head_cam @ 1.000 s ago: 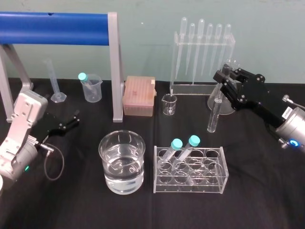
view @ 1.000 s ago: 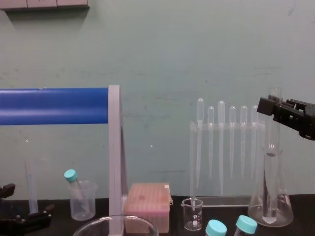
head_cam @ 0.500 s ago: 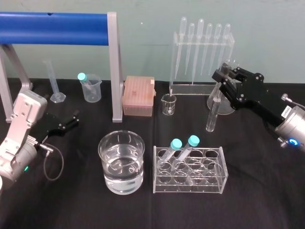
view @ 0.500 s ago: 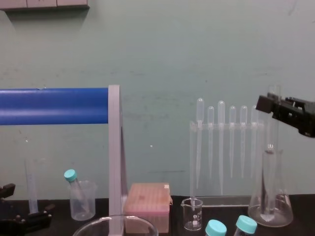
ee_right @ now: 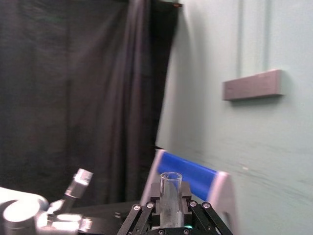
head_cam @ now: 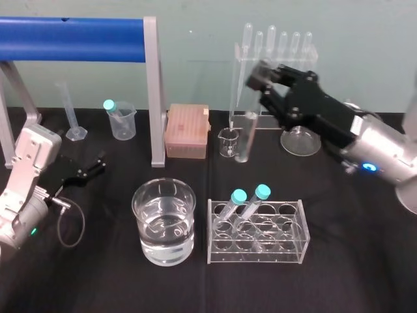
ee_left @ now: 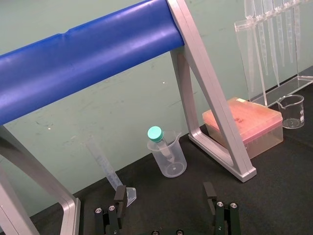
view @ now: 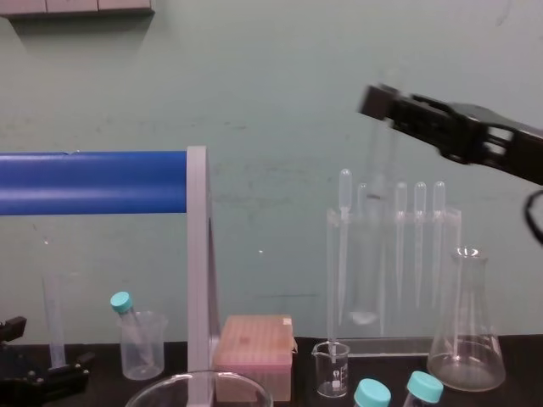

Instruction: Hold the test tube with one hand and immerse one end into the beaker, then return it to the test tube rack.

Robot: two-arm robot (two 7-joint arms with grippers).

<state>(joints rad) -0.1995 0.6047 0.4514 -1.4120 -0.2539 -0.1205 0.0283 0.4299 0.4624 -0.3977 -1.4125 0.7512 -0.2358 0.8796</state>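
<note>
We see open cloth (head_cam: 352,254) right of the tube rack (head_cam: 257,251), a narrow gap between it and the beaker (head_cam: 163,225); farther back, frame post (head_cam: 154,98), tip box (head_cam: 186,134) and pipette stand (head_cam: 236,91) crowd together.

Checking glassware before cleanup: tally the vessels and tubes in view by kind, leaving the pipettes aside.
Beakers: 3 (wide glass beaker, small glass beaker, plastic beaker)
Conical flask: 1
Graduated cylinder: 1
Turquoise-capped tubes: 3
Plain test tube: 1, held in the right end effector
Total: 9
</note>
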